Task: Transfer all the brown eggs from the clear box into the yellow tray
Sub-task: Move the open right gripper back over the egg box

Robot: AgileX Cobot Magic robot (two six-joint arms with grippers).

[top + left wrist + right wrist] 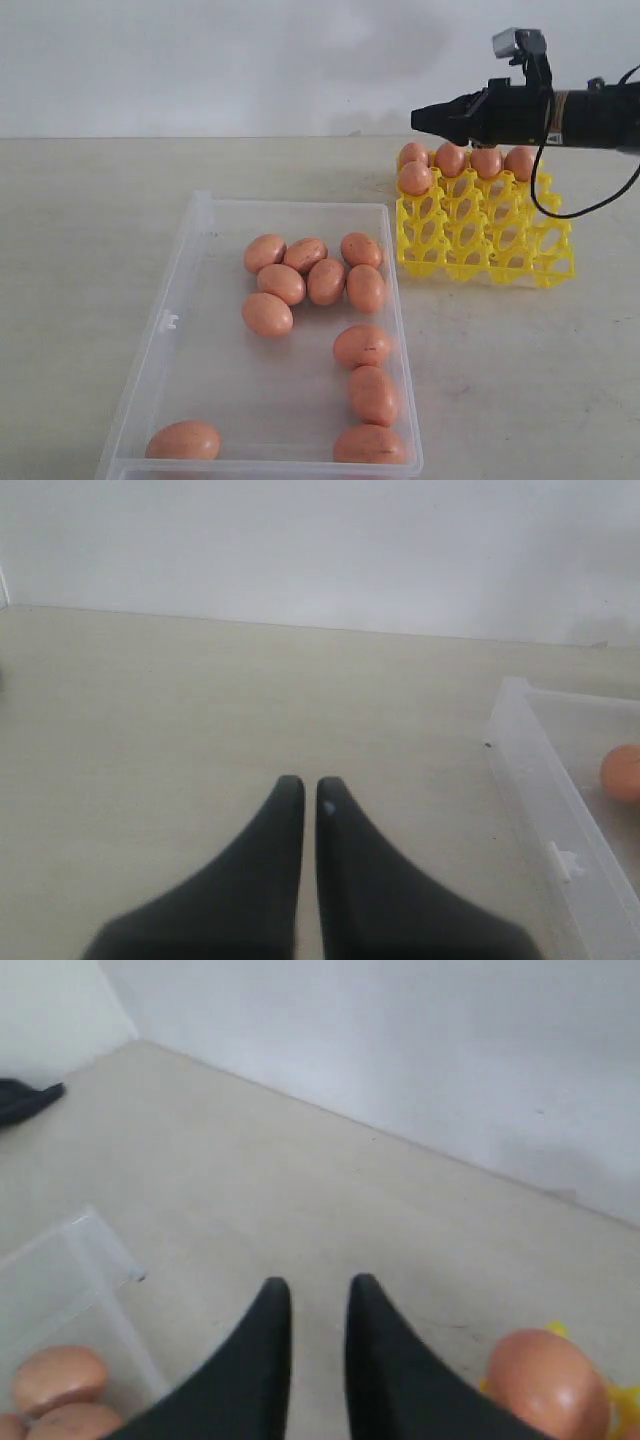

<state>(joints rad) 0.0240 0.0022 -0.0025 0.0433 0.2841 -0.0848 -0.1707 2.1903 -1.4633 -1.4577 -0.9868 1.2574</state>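
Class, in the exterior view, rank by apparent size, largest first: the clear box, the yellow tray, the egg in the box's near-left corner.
1. clear box
2. yellow tray
3. egg, smallest even though nearest the camera

The eggs are orange-brown, one or two with small dark specks. The box is clear, the tray bright yellow. The table is pale beige, the wall off-white. The left gripper and right gripper are black.
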